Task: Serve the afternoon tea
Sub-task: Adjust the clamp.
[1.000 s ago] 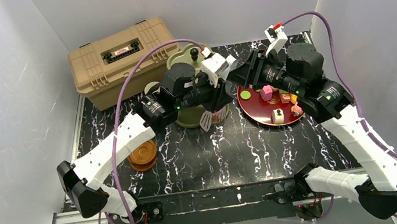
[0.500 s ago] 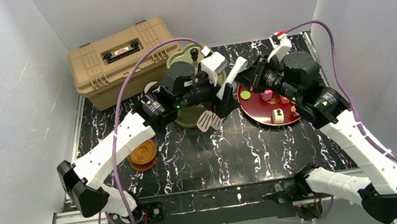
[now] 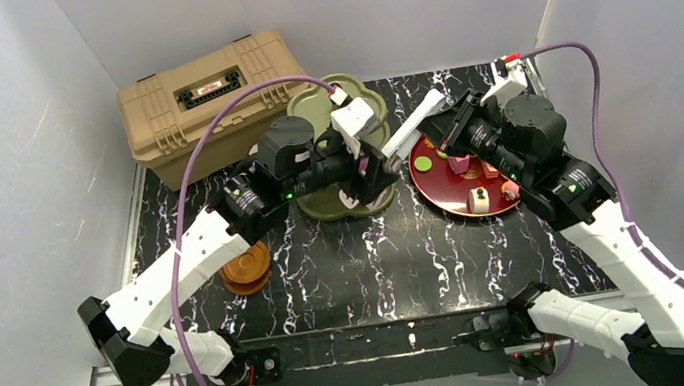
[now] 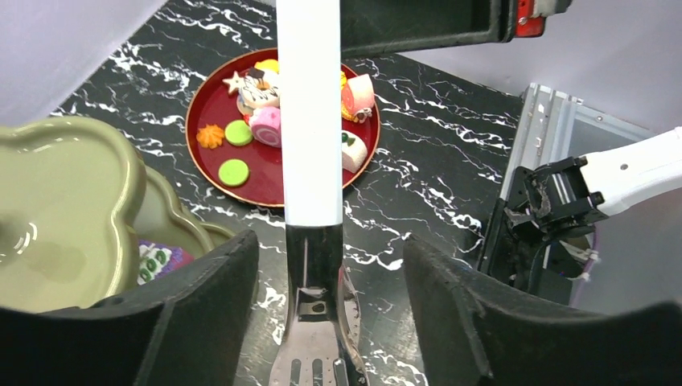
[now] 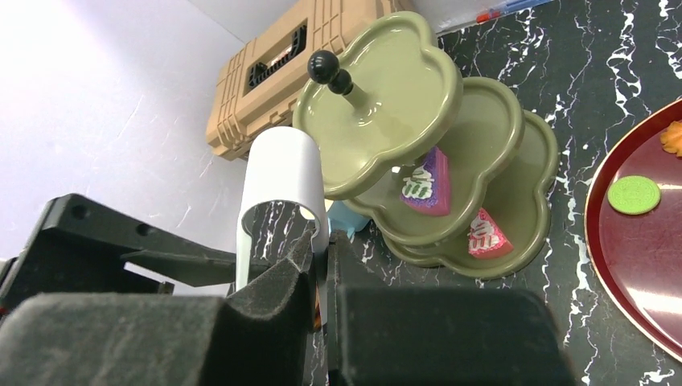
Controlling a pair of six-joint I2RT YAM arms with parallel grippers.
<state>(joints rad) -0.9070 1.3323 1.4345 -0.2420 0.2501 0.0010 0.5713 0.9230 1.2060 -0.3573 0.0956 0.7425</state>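
Tan toolbox [image 3: 208, 96] behind stand [image 5: 378, 104], tongs held beside tray [image 4: 261, 185]

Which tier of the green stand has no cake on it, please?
The top tier, under the black knob, is bare; the middle tier holds a purple cake, the bottom tier a pink cake.

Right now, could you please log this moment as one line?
right pincer: shut on tongs | left pincer: open around them | stand: purple cake, pink cake
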